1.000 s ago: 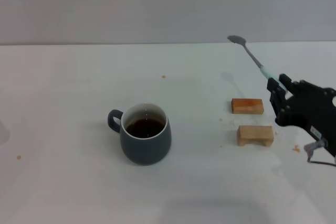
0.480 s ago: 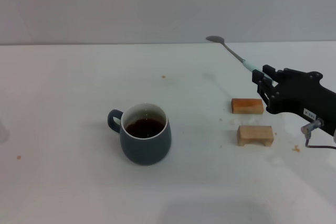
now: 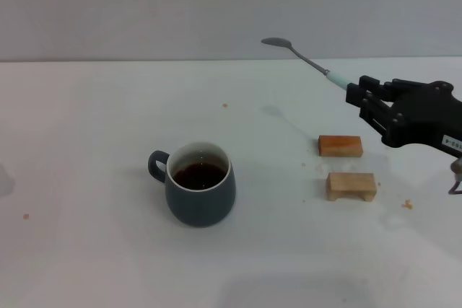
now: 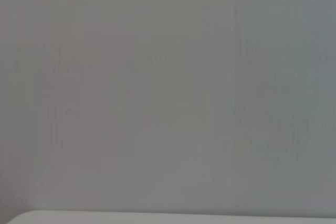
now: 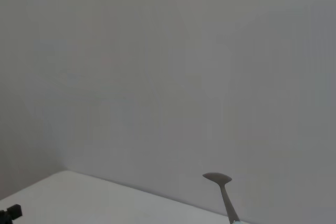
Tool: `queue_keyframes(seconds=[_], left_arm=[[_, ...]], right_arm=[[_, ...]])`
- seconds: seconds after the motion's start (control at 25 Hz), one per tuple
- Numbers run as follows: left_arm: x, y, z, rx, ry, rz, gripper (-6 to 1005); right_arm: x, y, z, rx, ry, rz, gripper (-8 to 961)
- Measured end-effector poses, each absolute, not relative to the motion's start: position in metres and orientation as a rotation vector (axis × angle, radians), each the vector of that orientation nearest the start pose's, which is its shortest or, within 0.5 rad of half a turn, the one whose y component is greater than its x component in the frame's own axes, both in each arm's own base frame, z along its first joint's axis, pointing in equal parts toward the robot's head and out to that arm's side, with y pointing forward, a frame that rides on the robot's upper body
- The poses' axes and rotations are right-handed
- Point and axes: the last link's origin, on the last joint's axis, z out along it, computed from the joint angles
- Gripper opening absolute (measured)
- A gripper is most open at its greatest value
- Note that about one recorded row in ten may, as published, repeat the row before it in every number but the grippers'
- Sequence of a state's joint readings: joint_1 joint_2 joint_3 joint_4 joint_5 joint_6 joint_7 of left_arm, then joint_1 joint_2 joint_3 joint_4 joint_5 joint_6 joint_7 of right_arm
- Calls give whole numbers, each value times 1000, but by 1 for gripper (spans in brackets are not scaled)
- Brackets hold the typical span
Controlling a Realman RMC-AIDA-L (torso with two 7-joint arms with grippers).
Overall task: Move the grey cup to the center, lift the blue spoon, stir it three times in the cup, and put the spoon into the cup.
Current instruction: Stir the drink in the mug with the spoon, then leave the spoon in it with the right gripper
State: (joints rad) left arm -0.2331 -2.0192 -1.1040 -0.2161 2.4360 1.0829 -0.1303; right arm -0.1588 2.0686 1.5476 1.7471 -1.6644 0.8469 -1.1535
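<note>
The grey cup (image 3: 200, 184) stands on the white table (image 3: 94, 142) near the middle, handle to the left, dark liquid inside. My right gripper (image 3: 359, 94) is at the right, raised above the table, and is shut on the pale blue handle of the blue spoon (image 3: 302, 57). The spoon sticks out up and to the left, its metal bowl high over the far part of the table, well right of the cup. The spoon's bowl and neck also show in the right wrist view (image 5: 221, 190). My left gripper is out of view.
Two small wooden blocks lie on the table right of the cup, one orange-brown (image 3: 340, 146) and one pale (image 3: 351, 185), below the right gripper. Small crumbs dot the table. A grey wall stands behind the table.
My right gripper has risen and moved left with the spoon, and the spoon's bowl has swung left, nearer the cup's side. The cup and blocks have not moved.
</note>
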Motion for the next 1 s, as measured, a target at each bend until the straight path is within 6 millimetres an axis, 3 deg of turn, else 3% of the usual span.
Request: queue_keyframes(seconds=[0.52, 1.0], left_arm=[[-404, 277, 24, -1419, -679, -495, 1], [-404, 277, 23, -1420, -679, -494, 1]], right_arm=[[150, 274, 55, -2352, 631, 763, 158], [119, 274, 86, -2420, 708, 793, 158]])
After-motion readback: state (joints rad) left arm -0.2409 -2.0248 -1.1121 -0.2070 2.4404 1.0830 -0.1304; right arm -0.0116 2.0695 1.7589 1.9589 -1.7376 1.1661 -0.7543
